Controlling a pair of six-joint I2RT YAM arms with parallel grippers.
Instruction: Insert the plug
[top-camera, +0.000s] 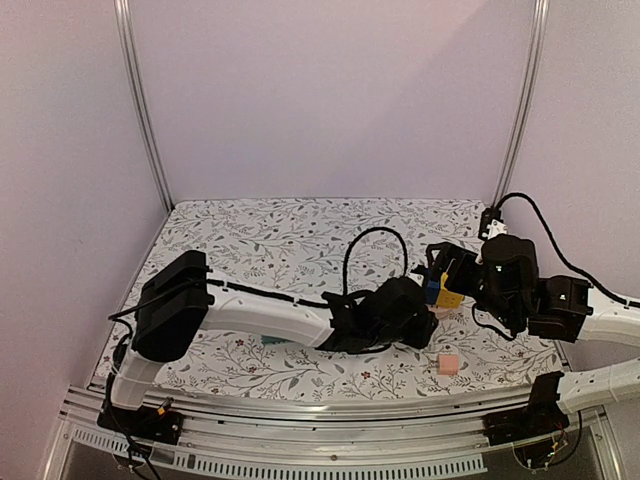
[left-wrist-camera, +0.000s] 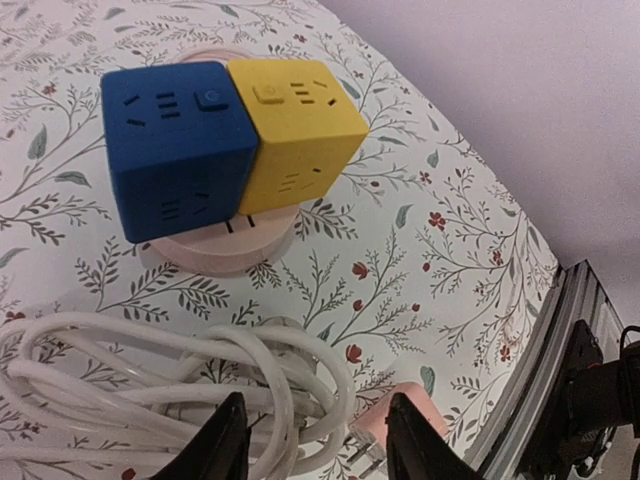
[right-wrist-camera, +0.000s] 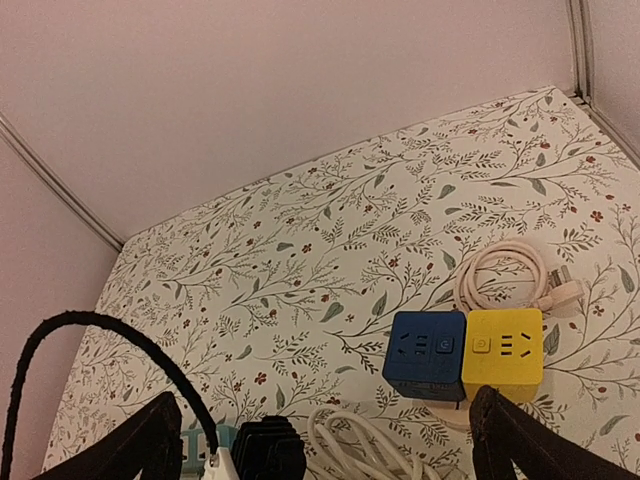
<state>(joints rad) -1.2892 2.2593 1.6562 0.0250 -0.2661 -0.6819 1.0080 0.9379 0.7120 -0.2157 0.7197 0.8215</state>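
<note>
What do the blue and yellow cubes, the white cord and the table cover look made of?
Blue cube and yellow cube: matte moulded plastic, going by even colour and rounded edges. Cord: smooth rubbery or PVC sheath, faint sheen, holds loose coils. Cover: printed cloth or vinyl, lies flat; can't tell which.

Two socket cubes (right-wrist-camera: 424, 355) (right-wrist-camera: 502, 353), perhaps two cables (right-wrist-camera: 505, 280) (right-wrist-camera: 370, 440).

No lettering, brand or number to read anywhere. The blue socket cube (left-wrist-camera: 175, 150) and the yellow socket cube (left-wrist-camera: 300, 120) carry only slots and a button each.
</note>
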